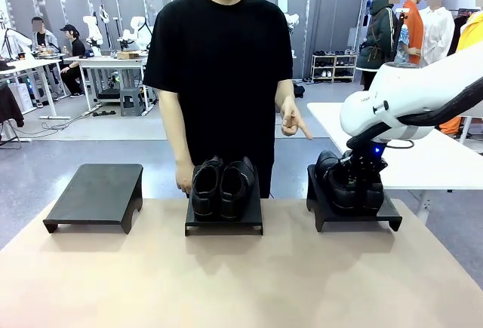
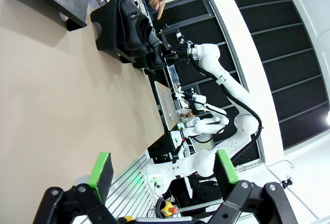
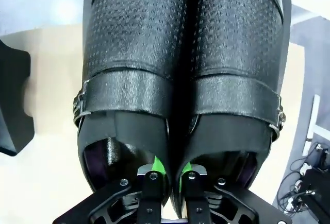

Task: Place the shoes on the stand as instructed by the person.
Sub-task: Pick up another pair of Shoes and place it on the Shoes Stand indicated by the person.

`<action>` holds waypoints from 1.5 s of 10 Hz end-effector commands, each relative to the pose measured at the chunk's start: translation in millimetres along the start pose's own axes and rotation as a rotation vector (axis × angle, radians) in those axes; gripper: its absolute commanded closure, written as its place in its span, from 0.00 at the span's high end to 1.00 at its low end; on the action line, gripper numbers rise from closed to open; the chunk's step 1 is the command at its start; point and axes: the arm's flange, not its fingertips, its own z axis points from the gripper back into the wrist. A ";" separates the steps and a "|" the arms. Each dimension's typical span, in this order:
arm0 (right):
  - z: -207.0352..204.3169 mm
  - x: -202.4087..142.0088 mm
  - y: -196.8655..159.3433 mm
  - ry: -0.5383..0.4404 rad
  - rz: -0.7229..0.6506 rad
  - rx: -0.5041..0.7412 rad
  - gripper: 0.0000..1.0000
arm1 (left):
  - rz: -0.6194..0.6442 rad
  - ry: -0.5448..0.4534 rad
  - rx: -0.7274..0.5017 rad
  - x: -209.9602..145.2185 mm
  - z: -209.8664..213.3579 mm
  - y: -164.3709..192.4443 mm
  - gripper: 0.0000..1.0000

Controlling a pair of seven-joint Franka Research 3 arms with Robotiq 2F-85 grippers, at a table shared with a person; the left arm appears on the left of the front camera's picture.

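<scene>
Shoes [image 1: 349,185] with buckles sit on the stand [image 1: 392,219] at the tabletop's right edge, right gripper [image 3: 169,175] fingers pinching their inner walls; left gripper [image 2: 162,167] spread.

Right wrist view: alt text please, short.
Close-up from above of a pair of black buckle-strap shoes standing side by side, with the right gripper's green-padded fingers reaching down into their openings, one finger in each shoe, across the two inner walls. Tan table shows at the left.

A tan counter [image 1: 226,275] lay beneath the right claw [image 1: 361,181]. Left of that claw, a white table [image 1: 45,64] and grey floor [image 1: 45,170] stood far behind the counter.
</scene>
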 end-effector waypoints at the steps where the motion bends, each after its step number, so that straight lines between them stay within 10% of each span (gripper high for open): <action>1: 3.5 -12.9 1.3 -0.012 0.005 -0.004 0.32 | -0.009 0.003 -0.010 -2.2 0.3 -2.9 1.00; 6: 17.2 -22.9 3.2 -0.015 0.007 0.005 0.82 | -0.009 0.003 -0.010 -2.2 0.3 -2.9 1.00; 7: 18.6 -24.9 2.8 -0.015 0.010 0.010 0.67 | -0.009 0.003 -0.010 -2.2 0.3 -2.9 1.00; 8: 21.0 -27.4 2.5 -0.011 0.008 0.013 1.00 | -0.009 0.003 -0.010 -2.2 0.3 -2.9 1.00; 9: 23.4 -29.1 2.4 -0.014 0.007 0.012 0.87 | -0.009 0.003 -0.010 -2.2 0.3 -2.9 1.00; 10: 25.5 -30.2 2.3 -0.018 0.011 0.010 1.00 | -0.009 0.003 -0.010 -2.2 0.3 -2.9 1.00; 15: 27.6 -31.0 2.6 -0.023 0.027 0.011 1.00 | -0.009 0.003 -0.010 -2.2 0.3 -2.9 1.00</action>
